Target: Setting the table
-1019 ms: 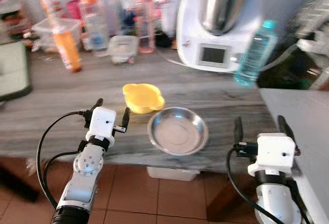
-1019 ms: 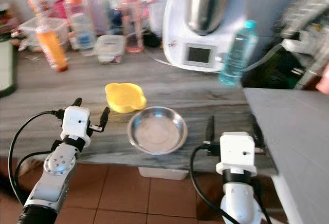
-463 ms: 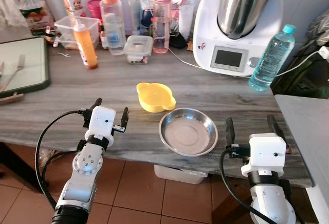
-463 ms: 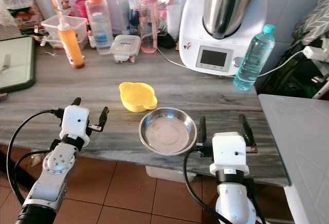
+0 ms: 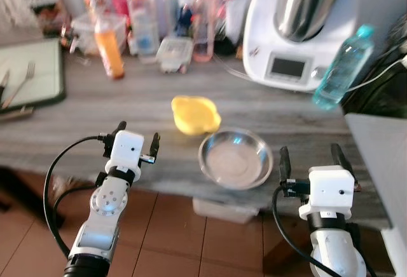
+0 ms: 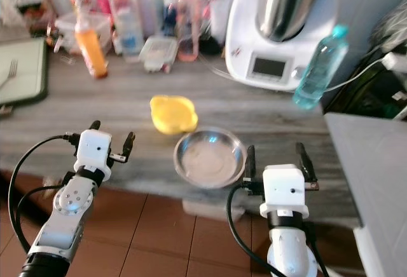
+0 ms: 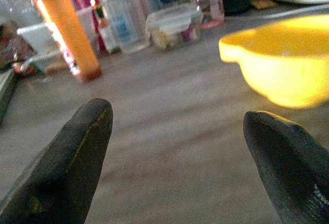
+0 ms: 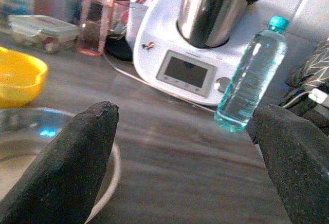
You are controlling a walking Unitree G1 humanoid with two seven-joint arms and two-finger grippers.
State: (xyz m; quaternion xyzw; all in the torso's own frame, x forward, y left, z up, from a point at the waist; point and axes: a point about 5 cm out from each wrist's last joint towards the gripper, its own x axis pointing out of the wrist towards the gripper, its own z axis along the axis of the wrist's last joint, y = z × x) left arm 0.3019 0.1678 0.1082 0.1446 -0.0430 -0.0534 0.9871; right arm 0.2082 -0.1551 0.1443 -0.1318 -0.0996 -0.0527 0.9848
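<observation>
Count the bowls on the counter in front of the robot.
2. The yellow bowl sits mid-counter; the steel bowl is beside it, nearer the counter's front edge and closer to the right gripper. Others may hide in the blurred clutter behind.

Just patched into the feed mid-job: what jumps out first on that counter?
The yellow bowl and the steel bowl sit side by side near the counter's front edge, between the open left gripper and right gripper, neither holding anything. Behind them a big white kitchen machine stands against the wall, with a blue water bottle to its right and an orange sauce bottle off to the left.
</observation>
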